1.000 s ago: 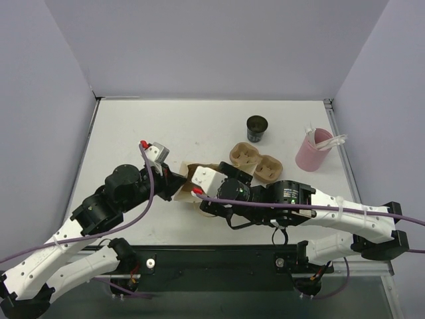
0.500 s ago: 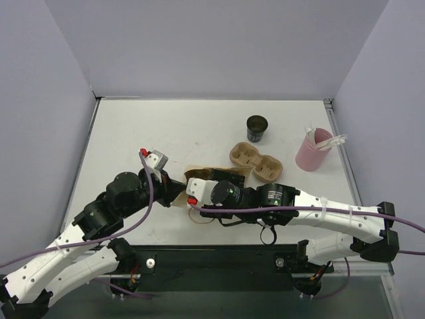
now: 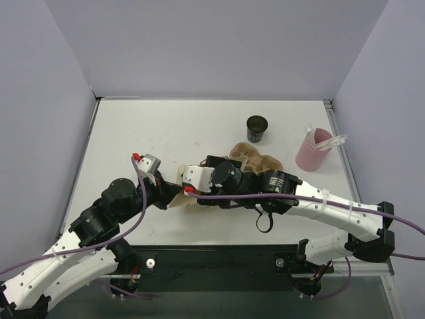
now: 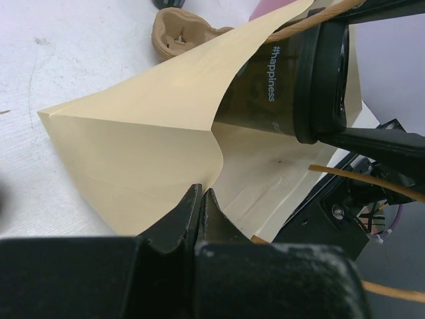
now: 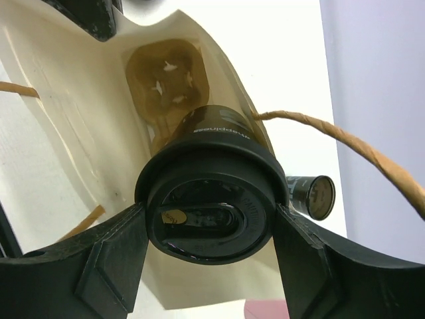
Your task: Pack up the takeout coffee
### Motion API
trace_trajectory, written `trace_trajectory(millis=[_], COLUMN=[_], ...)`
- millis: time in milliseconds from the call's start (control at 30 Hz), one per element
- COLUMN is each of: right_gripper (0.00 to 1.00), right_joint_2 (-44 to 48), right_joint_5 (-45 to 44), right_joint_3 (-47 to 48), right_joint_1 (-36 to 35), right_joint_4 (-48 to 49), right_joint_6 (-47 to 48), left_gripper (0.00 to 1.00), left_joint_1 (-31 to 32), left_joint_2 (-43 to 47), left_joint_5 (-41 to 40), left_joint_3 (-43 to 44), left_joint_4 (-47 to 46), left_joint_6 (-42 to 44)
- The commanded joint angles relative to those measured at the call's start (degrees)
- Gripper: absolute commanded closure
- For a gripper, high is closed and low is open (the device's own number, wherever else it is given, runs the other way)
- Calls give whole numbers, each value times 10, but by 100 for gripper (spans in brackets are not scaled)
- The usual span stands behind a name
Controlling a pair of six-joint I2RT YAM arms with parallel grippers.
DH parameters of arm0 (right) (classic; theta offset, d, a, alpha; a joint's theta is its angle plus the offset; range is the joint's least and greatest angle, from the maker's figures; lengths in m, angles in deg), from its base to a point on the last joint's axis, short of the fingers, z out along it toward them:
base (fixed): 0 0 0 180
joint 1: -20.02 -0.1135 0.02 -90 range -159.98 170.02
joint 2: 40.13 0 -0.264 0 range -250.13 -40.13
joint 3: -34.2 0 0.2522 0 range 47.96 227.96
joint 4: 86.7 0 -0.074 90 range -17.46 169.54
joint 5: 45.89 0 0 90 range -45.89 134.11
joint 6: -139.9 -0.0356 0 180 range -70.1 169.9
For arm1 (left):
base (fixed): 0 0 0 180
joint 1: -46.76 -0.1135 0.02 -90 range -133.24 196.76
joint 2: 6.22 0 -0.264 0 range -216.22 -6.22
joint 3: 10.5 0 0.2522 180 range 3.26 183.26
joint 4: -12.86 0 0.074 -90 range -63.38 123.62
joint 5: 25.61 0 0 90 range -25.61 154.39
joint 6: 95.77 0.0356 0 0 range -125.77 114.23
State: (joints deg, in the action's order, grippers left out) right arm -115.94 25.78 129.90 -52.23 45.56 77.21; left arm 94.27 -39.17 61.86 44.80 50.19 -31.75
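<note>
Coffee cup (image 5: 211, 219) clamped between right jaws, inside bag (image 4: 133, 146).

Bright even light, blurred foregrounds

Dark lidded coffee cup (image 5: 211, 222) lies partway inside open tan bag (image 4: 133, 146).

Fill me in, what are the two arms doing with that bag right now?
The left gripper pinches the edge of the paper bag, holding its mouth open. The right gripper grips a lidded coffee cup at the bag's mouth, partly inside. A second cup, the carrier tray and a pink cup sit outside the bag.
</note>
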Motion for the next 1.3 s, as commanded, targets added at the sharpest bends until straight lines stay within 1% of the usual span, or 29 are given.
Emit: trace_trajectory(millis=[0, 67, 233, 367, 433, 467, 500, 533, 733, 800, 933, 1100, 1267], right_gripper=[56, 56, 56, 56, 56, 56, 56, 56, 56, 56, 58, 58, 58], right_joint_2=[-9, -11, -29, -38, -39, -39, -41, -43, -74, -82, -97, -98, -69], right_joint_5=[5, 18, 19, 22, 23, 29, 32, 32, 31, 23, 3, 7, 18], right_joint_3=[-10, -14, -38, -56, -80, -89, -106, -113, -118, -114, -117, -135, -171], right_joint_1=[20, 30, 34, 35, 35, 36, 38, 39, 47, 50, 59, 77, 93], right_joint_4=[-7, -7, -3, 34, 67, 81, 106, 116, 147, 147, 162, 170, 189], right_joint_6=[34, 32, 52, 70, 84, 101, 109, 118, 146, 144, 141, 140, 152], left_gripper=[100, 100, 100, 100, 100, 100, 100, 100, 100, 100, 100, 100, 100], left_joint_1=[-2, -1, -2, -3, -2, -2, -2, -2, -1, -1, -1, -2, -2], left_joint_2=[-3, -5, -11, -29, -27, -22, -6, 2, 53, 67, 70, 72, 71], left_joint_5=[-8, -13, -78, -121, -133, -134, -127, -111, -80, -73, -64, -58, -64], left_joint_3=[0, 0, 18, 42, 36, 26, -5, -17, -66, -73, -81, -81, -76], left_joint_4=[-27, -26, -15, 8, 6, -3, -16, -44, -72, -78, -71, -65, -57], left_joint_6=[-7, -7, -38, -62, -80, -90, -94, -99, -116, -117, -120, -123, -132])
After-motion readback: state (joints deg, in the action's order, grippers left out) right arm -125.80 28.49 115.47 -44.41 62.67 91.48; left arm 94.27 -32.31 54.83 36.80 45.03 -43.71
